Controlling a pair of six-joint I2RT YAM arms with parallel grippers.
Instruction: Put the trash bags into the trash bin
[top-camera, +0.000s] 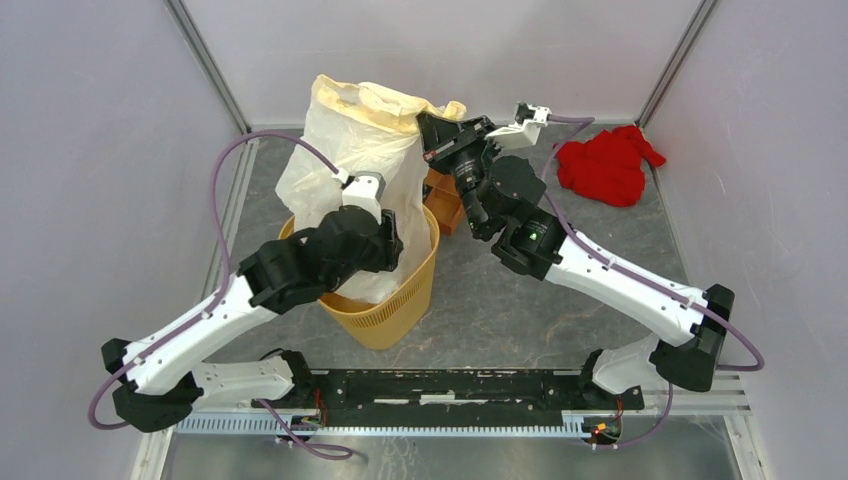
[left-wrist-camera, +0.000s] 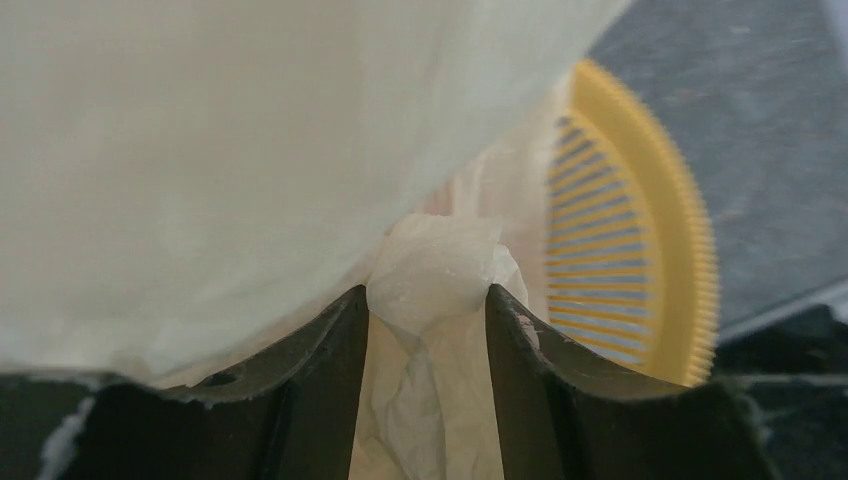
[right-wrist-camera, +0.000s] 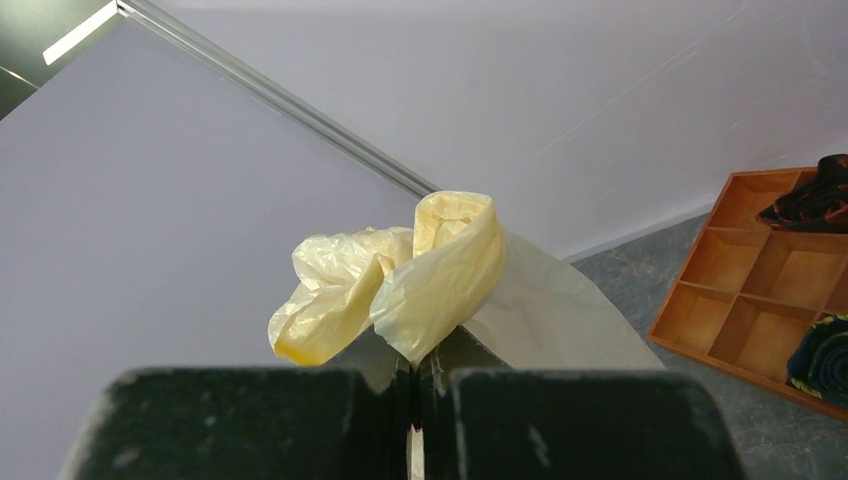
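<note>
The cream-white trash bag (top-camera: 345, 150) stands tall with its lower part inside the yellow mesh trash bin (top-camera: 385, 310). My right gripper (top-camera: 432, 135) is shut on the bag's bunched top rim (right-wrist-camera: 440, 260) and holds it high above the bin; in the right wrist view the gripper (right-wrist-camera: 415, 365) has its jaws pressed together. My left gripper (top-camera: 360, 200) is over the bin's mouth, against the bag's side. In the left wrist view the left gripper (left-wrist-camera: 428, 300) has its jaws apart, with a crumpled fold of bag (left-wrist-camera: 430, 270) between the tips. The bin's wall (left-wrist-camera: 640, 250) shows to the right.
A red cloth (top-camera: 605, 165) lies at the back right. A brown compartmented wooden tray (top-camera: 445, 200) sits behind the bin under the right arm; it also shows in the right wrist view (right-wrist-camera: 760, 290) with dark rolled items in it. Walls enclose the table.
</note>
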